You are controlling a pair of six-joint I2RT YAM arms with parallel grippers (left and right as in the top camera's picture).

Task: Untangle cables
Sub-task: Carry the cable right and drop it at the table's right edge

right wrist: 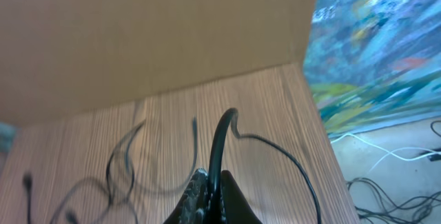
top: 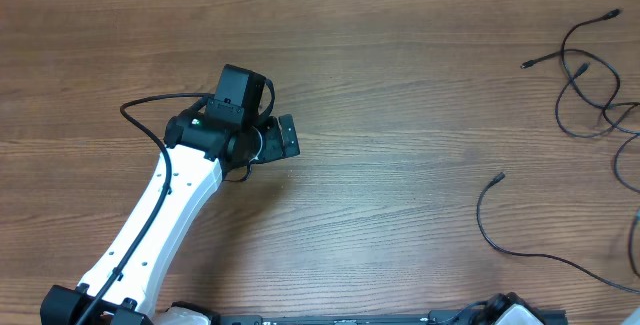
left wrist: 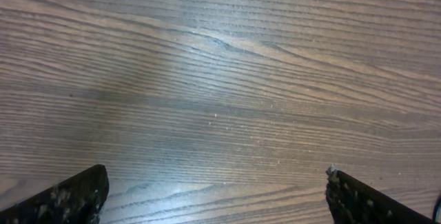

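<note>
The left arm (top: 165, 210) reaches in over the left half of the table (top: 400, 85), a wooden top with a plain grain. The left gripper (top: 289, 137) sits at the end of it, over bare wood. In the left wrist view its two dark fingertips (left wrist: 79, 196) stand at opposite lower corners, so this pincer is spread wide and holds nothing, with only wood between the tips.

The cables (top: 580, 70) lie at the table's right edge, well apart from the left gripper. There they form a loose tangle of thin black loops near the far right corner, with small plug ends pointing toward the table's middle and its far edge. A single cable (top: 480, 215) lies alone nearer the table's front, its plug end toward the middle, curving off to the right edge.

In the right wrist view the right gripper (right wrist: 210, 200) is closed narrow, its fingers pressed together. The held cable (right wrist: 219, 148) rises from between them, arches over and trails away thin toward the table's right edge. More thin loops (right wrist: 114, 165) lie on the table to the left of it. A cardboard wall (right wrist: 151, 38) stands along the table's far edge, and loose wires (right wrist: 386, 160) lie on the floor beyond the table's right side.
</note>
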